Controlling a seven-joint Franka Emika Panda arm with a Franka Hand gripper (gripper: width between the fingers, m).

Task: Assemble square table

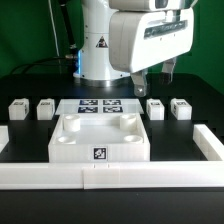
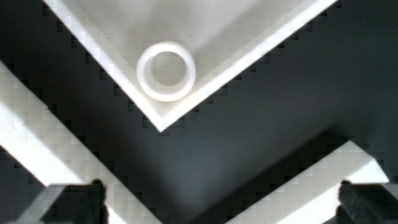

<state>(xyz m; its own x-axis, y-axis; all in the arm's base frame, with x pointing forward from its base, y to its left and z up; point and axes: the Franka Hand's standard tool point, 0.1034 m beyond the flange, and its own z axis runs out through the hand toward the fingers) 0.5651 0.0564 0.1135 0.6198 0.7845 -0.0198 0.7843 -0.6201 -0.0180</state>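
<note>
Over on the exterior view's left, the outer left leg (image 1: 17, 110) and inner left leg (image 1: 45, 108) stand side by side. In the middle lies the square tabletop (image 1: 100, 140), between the far marker board (image 1: 100, 105) and the near border rail (image 1: 110, 178). To the right stand the inner right leg (image 1: 155, 108) and outer right leg (image 1: 180, 107). Above them hangs the gripper (image 1: 155, 75), jaws apart and empty. The wrist view shows a corner socket (image 2: 166, 70).

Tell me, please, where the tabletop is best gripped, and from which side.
Come from above and pinch the raised wall beside a corner socket. The tabletop lies flat, sockets up, and looks too wide for the open jaws of the gripper to span; its wall seems thin enough, with one jaw inside, one outside.
</note>
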